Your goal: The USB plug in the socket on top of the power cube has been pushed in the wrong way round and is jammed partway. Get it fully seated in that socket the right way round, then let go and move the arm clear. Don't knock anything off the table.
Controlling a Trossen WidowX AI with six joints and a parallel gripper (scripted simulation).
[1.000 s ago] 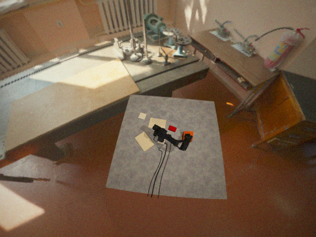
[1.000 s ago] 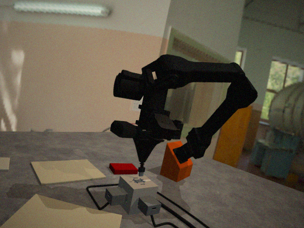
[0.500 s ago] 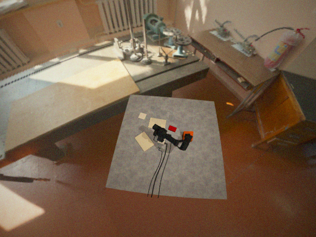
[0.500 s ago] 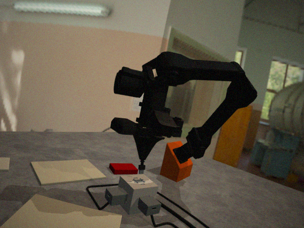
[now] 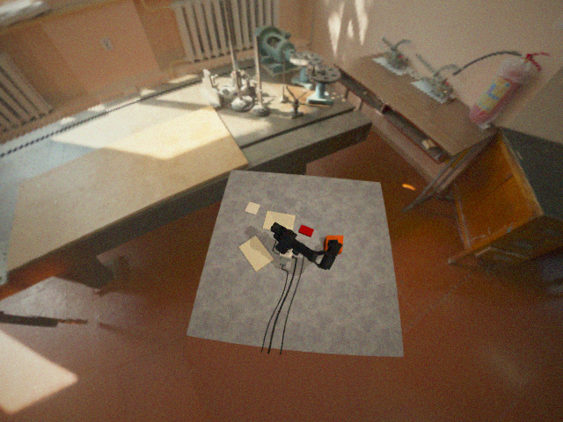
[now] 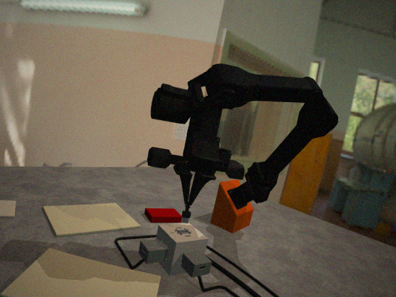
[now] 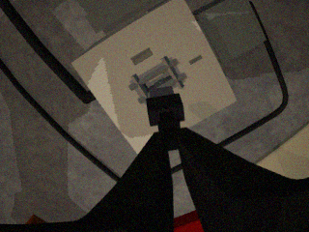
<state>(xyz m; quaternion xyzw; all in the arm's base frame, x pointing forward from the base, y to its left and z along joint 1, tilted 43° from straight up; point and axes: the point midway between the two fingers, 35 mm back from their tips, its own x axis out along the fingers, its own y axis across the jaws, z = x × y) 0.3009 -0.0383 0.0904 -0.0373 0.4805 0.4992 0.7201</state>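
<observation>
My end effector [image 6: 186,207] points straight down, and its two thin fingers are squeezed almost together. They pinch the small dark USB plug [image 7: 165,110] at their tips. In the side view the plug [image 6: 185,216] hangs in the air, a little above the power cube [image 6: 180,244] and toward its back edge, not touching it. In the view from my wrist the plug sits just below the socket [image 7: 157,79] on the cube's light top face [image 7: 193,93]. The socket shows as a small gray shape with short bars around it.

The cube is gray and has two more plugs [image 6: 152,251] stuck in its sides. Black cables [image 5: 281,309] run from them across the table [image 5: 336,290] to its near edge.

The table is gray and blotchy. A flat red block [image 6: 163,215] lies behind the cube, and an orange wedge [image 6: 228,209] stands by the bottom of my arm [image 6: 288,140]. Three pale flat sheets [image 6: 88,217] lie to one side.

Around the table is a workshop with a brown floor [image 5: 454,363]. There is a long bench [image 5: 136,149] with metal tools [image 5: 277,59] on it, a radiator [image 5: 213,25] on the wall, a red fire extinguisher [image 5: 502,88], and an orange cabinet [image 5: 495,200].
</observation>
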